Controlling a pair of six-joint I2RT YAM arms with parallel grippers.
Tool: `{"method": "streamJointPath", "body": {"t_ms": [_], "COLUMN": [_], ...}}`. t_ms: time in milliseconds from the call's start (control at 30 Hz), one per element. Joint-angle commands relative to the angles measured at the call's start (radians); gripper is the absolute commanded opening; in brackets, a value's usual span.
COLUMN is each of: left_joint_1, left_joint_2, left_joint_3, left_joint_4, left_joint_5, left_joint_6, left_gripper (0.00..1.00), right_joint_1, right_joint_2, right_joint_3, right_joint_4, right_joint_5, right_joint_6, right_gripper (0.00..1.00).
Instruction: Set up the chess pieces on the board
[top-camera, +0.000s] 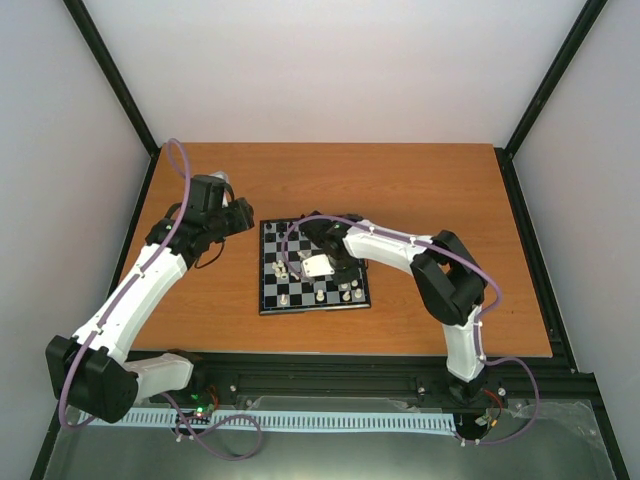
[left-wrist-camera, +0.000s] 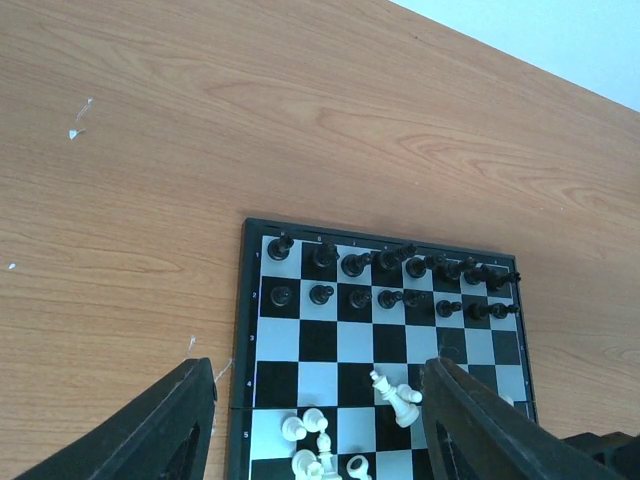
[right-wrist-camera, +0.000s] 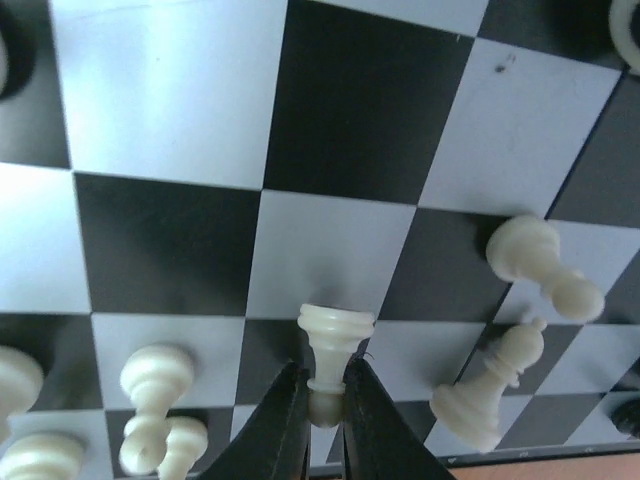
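Note:
The board (top-camera: 264, 285) lies mid-table, seen also in the left wrist view (left-wrist-camera: 243, 300) and close up in the right wrist view (right-wrist-camera: 340, 240). Black pieces (left-wrist-camera: 400, 280) stand in two rows along its far side. Cream-white pieces lie toppled or bunched nearer (left-wrist-camera: 398, 398), (left-wrist-camera: 315, 440), (top-camera: 320, 293). My right gripper (right-wrist-camera: 325, 400) is over the board (top-camera: 322, 268), shut on the head of a cream-white pawn (right-wrist-camera: 334, 340), base pointing away. Other white pieces lie beside it (right-wrist-camera: 545, 265), (right-wrist-camera: 150, 400). My left gripper (top-camera: 240, 212) hangs open and empty at the board's left edge (left-wrist-camera: 315, 430).
The wooden table (top-camera: 430, 190) sits inside a black frame with white walls. The right arm's forearm (top-camera: 400, 248) reaches across the board's right part. A purple cable (top-camera: 180, 170) loops over the left arm.

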Motion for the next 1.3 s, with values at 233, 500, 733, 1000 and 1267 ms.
{"method": "streamJointPath", "body": {"t_ms": [233, 500, 733, 1000, 1267], "left_joint_1": [0.008, 0.008, 0.008, 0.008, 0.008], "left_joint_2": [-0.017, -0.020, -0.012, -0.007, -0.001], "left_joint_3": [-0.003, -0.009, -0.011, -0.011, -0.011], "left_joint_4": [0.027, 0.028, 0.030, 0.029, 0.033], "left_joint_5": [0.032, 0.041, 0.053, 0.061, 0.086], "left_joint_6": [0.026, 0.029, 0.030, 0.032, 0.035], "left_gripper": [0.60, 0.60, 0.60, 0.60, 0.60], "right_joint_1": [0.014, 0.014, 0.013, -0.003, -0.094], "right_joint_2": [0.032, 0.028, 0.028, 0.017, 0.015], "right_joint_3": [0.066, 0.074, 0.069, 0.074, 0.133], "right_joint_4": [-0.014, -0.018, -0.008, -0.007, -0.058], "right_joint_5": [0.062, 0.034, 0.020, -0.009, -0.238], "right_joint_6": [0.004, 0.025, 0.039, 0.064, 0.125], "right_gripper": [0.24, 0.25, 0.28, 0.32, 0.33]}}
